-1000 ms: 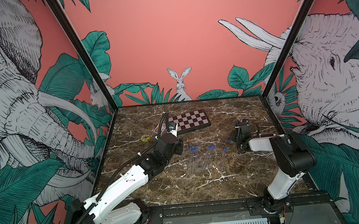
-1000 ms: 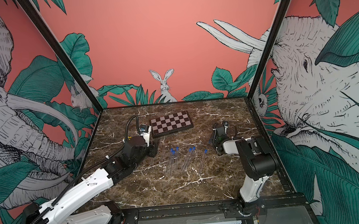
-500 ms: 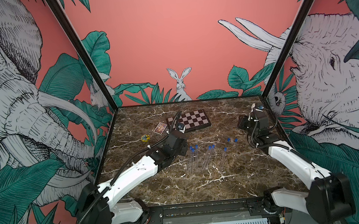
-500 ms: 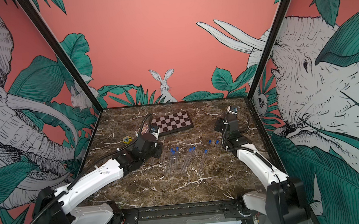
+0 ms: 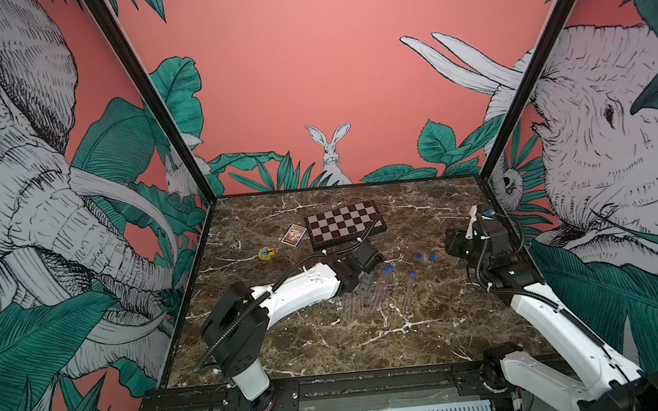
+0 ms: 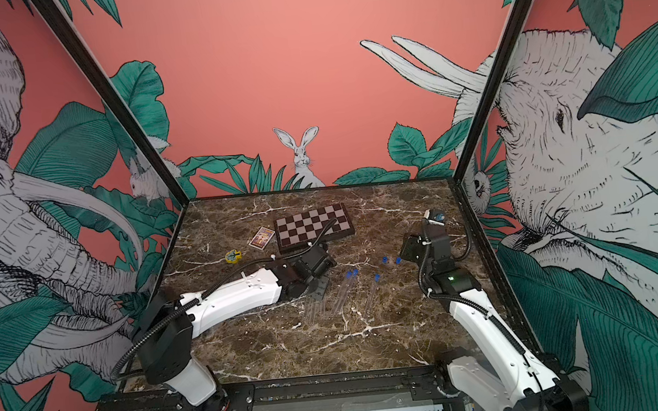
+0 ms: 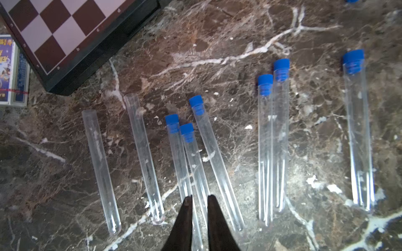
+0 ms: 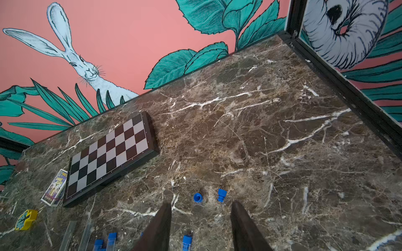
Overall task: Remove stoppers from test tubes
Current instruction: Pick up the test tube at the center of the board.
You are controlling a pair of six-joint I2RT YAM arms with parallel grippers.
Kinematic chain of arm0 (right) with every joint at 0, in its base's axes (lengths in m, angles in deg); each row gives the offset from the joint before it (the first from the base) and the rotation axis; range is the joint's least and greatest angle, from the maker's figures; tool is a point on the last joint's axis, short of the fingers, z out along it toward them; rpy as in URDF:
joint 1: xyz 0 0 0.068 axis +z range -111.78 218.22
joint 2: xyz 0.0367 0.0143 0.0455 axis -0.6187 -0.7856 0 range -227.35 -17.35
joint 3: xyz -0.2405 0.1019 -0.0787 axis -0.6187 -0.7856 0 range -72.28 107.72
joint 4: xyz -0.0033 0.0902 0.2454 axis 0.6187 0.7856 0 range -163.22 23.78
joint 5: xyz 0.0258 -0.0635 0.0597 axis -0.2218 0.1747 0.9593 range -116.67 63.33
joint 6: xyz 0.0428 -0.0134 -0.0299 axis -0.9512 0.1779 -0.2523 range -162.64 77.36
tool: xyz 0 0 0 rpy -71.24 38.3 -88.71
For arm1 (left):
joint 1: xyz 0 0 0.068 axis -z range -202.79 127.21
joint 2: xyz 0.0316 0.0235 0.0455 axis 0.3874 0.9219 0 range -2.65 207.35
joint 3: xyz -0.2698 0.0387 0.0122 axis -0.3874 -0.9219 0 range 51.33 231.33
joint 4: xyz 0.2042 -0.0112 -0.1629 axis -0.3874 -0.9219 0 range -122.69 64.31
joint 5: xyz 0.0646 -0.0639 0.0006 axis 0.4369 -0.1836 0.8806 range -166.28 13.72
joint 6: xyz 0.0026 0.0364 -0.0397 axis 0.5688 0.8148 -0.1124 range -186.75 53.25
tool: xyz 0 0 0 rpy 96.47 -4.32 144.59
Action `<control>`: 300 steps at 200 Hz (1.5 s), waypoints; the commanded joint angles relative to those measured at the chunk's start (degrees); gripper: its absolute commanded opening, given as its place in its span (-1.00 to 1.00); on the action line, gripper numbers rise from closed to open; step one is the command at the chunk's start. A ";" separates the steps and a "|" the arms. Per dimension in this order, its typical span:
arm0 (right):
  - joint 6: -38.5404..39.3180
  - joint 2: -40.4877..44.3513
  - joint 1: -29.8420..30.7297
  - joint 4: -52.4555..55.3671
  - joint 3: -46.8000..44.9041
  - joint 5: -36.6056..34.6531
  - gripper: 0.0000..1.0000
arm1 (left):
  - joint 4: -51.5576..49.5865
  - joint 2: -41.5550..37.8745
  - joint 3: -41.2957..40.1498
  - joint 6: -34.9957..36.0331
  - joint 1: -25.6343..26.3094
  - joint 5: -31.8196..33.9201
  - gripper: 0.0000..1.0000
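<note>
- Near the middle of the tabletop (image 5: pixel 372 334), eight test tubes (image 7: pixel 280 141) lie flat in a loose row, mouths toward the far edge and rounded ends toward the front edge.
- Six of them carry blue stoppers (image 7: pixel 351 57). The two nearest the left edge have open mouths.
- The left gripper (image 7: pixel 200 196) sits low over the row. Its dark fingers (image 7: pixel 187 217) are nearly closed above the lower part of one stoppered test tube, the middle one of a tight cluster of three.
- Two loose stoppers (image 8: pixel 198 197) lie on the bare marble toward the right edge, apart from the tubes.
- The right gripper (image 8: pixel 201 203) hangs just beside those two caps with its fingers spread and nothing between them.
- A chessboard (image 5: pixel 345 225) lies toward the far edge. A small card box (image 5: pixel 293 234) is just beside its left side, and a yellow toy (image 5: pixel 266 253) lies nearer the left edge.
</note>
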 commanded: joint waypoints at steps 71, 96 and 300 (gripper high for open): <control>-0.68 0.71 -0.21 -0.12 -0.79 2.28 -0.11 | -3.65 5.59 2.36 -0.23 -6.96 -8.22 -0.52; -0.89 0.71 -0.27 0.03 -0.80 2.67 -0.11 | -3.86 7.82 3.57 0.54 -7.46 -8.63 -0.45; -1.13 2.36 -0.19 0.71 -1.50 3.17 -0.10 | -2.01 14.15 2.76 0.73 -7.98 -10.91 -0.59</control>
